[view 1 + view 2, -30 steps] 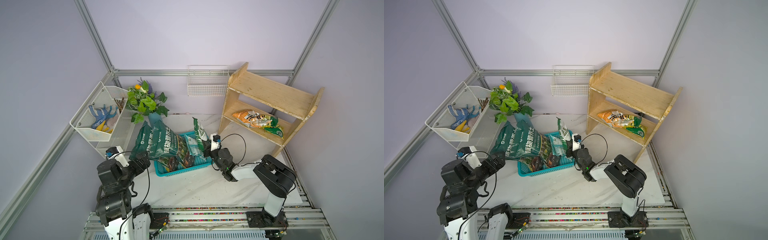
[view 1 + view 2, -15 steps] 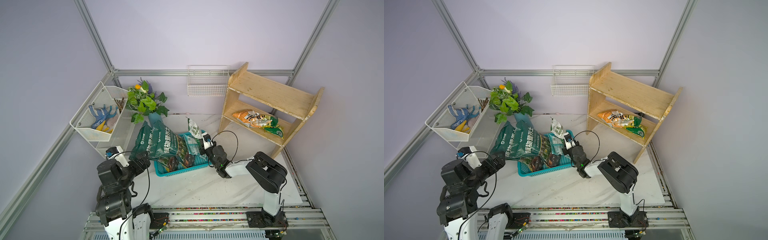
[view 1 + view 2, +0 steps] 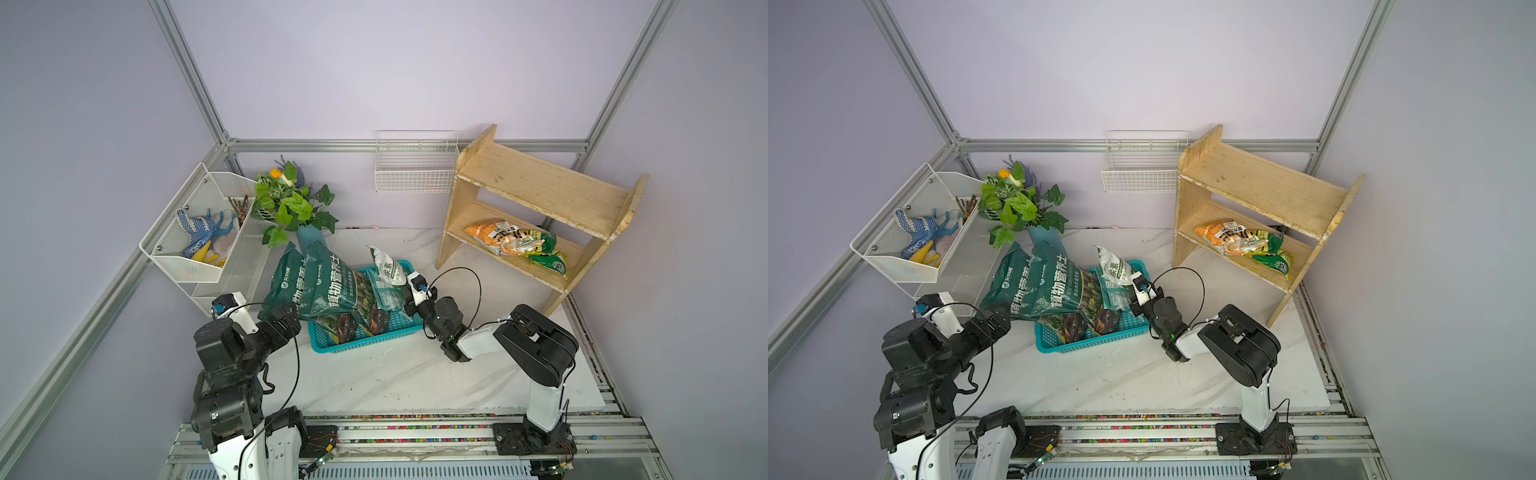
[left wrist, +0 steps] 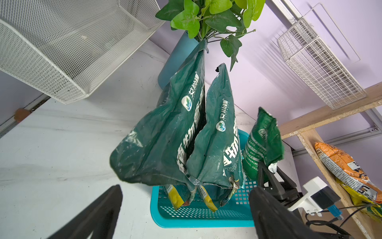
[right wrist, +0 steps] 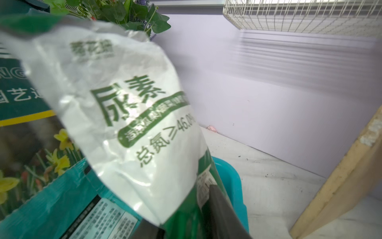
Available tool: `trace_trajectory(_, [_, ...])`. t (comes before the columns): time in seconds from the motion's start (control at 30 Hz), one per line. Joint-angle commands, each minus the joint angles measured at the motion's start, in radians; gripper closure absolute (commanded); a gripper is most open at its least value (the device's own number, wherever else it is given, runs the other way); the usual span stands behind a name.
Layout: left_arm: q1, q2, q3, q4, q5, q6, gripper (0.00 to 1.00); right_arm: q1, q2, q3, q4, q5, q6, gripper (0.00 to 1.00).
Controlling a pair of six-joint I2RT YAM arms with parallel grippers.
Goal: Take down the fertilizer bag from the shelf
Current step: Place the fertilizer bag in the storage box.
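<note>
The white and green fertilizer bag [image 3: 384, 270] [image 3: 1115, 268] stands at the right end of the teal basket [image 3: 365, 338], leaning on the dark green bags. My right gripper [image 3: 402, 291] [image 5: 179, 207] is at its lower end. Its fingers are parted, with the bag's green bottom loose between them; the left wrist view shows the same right gripper [image 4: 268, 173]. The wooden shelf [image 3: 540, 183] [image 3: 1258, 183] stands at the back right. My left gripper [image 3: 286, 318] [image 4: 186, 189] hangs open and empty in front of the basket's left end.
An orange bag [image 3: 498, 235] and a green bag [image 3: 548, 259] lie on the shelf's lower tier. Two tall dark green bags [image 3: 324, 282] fill the basket. A potted plant [image 3: 291, 199], a white mesh rack [image 3: 199, 232] and a wire wall basket [image 3: 415, 166] line the back.
The right gripper stayed almost in place at the white and green bag, the bag tipped onto the other bags, and the fingers have spread. The left arm has not moved.
</note>
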Motion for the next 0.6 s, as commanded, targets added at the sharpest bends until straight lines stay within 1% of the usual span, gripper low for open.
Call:
trace_trajectory(0.0, [0.006,-0.009,-0.008,0.007,0.012,0.001,0.0,-0.03,0.003,0.001,-0.077,0.047,0.017,0.41])
trace_trajectory(0.17, [0.006,-0.007,-0.007,0.008,0.014,0.001,0.0,-0.031,-0.024,0.035,-0.169,0.017,0.044,0.38])
trace_trajectory(0.23, [0.006,-0.007,-0.007,0.007,0.014,0.001,0.0,-0.032,-0.05,0.021,-0.166,-0.001,0.063,0.33])
trace_trajectory(0.27, [0.006,-0.008,-0.007,0.007,0.013,0.001,0.01,-0.032,-0.064,0.012,-0.163,-0.013,0.074,0.28])
trace_trajectory(0.37, [0.007,-0.007,-0.007,0.007,0.014,0.001,0.0,-0.032,-0.123,-0.012,-0.169,-0.062,0.109,0.24])
trace_trajectory(0.57, [0.006,-0.007,-0.007,0.007,0.014,0.001,0.0,-0.032,-0.243,-0.047,-0.2,-0.146,0.157,0.2])
